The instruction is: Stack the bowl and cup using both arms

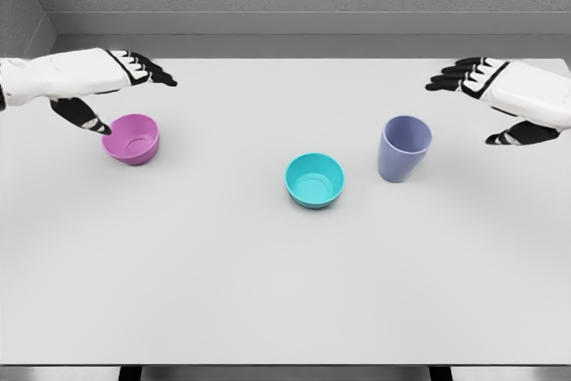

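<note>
1. Three vessels stand on the white surface: two bowls and one cup, all upright with the mouth facing up.
2. The pink bowl is at the left, the teal bowl is near the middle, and the blue-purple cup is just to the right of the teal bowl, apart from it. The cup's long axis is vertical, and it narrows toward the base.
3. The left hand hovers over the left side with fingers extended and holding nothing; its thumb tip is at the rim of the pink bowl.
4. The right hand hovers near the right edge, fingers spread and empty, well apart from the cup.
5. Much free room lies in front of the vessels, toward the near edge, and also between the pink and teal bowls.
</note>
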Controlling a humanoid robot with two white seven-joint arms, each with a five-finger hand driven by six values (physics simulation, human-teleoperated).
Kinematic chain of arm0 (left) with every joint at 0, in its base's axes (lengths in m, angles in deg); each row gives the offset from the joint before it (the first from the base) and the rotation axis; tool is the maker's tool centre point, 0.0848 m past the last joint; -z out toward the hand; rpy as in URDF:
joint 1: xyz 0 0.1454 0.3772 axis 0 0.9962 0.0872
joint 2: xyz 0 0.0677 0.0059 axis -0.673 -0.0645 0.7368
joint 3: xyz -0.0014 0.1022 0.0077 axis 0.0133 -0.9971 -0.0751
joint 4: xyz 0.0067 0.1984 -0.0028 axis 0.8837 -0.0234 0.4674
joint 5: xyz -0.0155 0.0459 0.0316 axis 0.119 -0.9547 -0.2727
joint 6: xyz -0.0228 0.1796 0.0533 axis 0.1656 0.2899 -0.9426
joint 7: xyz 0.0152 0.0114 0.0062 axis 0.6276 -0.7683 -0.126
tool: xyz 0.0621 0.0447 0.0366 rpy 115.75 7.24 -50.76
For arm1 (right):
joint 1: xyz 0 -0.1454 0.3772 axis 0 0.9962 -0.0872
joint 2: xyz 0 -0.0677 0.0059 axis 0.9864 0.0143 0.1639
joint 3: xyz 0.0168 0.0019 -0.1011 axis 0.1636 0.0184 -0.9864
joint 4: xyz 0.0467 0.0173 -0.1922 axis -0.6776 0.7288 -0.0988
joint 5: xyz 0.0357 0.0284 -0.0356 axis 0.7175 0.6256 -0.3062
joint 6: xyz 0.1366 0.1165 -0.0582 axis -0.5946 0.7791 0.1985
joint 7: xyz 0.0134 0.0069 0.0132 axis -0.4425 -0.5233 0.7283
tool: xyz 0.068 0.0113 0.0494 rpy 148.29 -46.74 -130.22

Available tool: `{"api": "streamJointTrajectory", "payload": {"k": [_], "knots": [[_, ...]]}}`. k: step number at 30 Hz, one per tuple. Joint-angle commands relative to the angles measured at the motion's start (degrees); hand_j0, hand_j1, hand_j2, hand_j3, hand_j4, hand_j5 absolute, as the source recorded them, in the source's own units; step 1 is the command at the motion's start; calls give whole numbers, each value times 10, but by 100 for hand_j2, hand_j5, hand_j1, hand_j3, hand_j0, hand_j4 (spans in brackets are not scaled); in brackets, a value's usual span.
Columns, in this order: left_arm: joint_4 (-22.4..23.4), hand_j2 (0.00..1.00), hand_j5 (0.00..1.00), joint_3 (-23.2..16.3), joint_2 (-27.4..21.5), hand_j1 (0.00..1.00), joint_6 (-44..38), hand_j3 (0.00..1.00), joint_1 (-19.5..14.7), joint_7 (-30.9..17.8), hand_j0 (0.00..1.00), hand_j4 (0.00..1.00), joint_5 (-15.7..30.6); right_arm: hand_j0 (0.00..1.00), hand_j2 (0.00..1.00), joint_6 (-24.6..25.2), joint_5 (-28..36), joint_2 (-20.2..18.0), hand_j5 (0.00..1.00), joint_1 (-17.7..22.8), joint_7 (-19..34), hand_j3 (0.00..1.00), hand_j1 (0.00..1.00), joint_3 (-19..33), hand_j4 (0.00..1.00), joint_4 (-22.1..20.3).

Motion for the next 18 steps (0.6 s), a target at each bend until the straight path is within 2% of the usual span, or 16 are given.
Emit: {"api": "streamJointTrajectory", "payload": {"k": [1, 6, 12, 16, 18], "knots": [[-2, 100, 100, 3, 3, 100, -2, 100, 0, 0, 100, 100, -23, 100, 100, 1, 14, -18, 100, 0, 2, 100, 100, -8, 100, 6], [4, 100, 100, 3, 0, 100, -2, 100, 28, 0, 100, 100, -26, 100, 100, 1, 22, -14, 100, -17, 2, 100, 100, -46, 100, 10], [10, 100, 100, 1, -4, 100, -2, 100, 34, 0, 100, 100, -26, 100, 100, 1, 44, 4, 100, -18, 2, 100, 100, -64, 100, 18], [36, 100, 100, -15, -2, 100, -2, 100, 34, 0, 100, 100, -29, 100, 100, 1, 60, 3, 100, -49, 18, 100, 100, -93, 100, 31], [39, 100, 100, -19, -3, 100, -2, 100, 31, 0, 100, 100, -30, 100, 100, 1, 71, 3, 100, -66, 47, 100, 100, -105, 100, 37]]}}
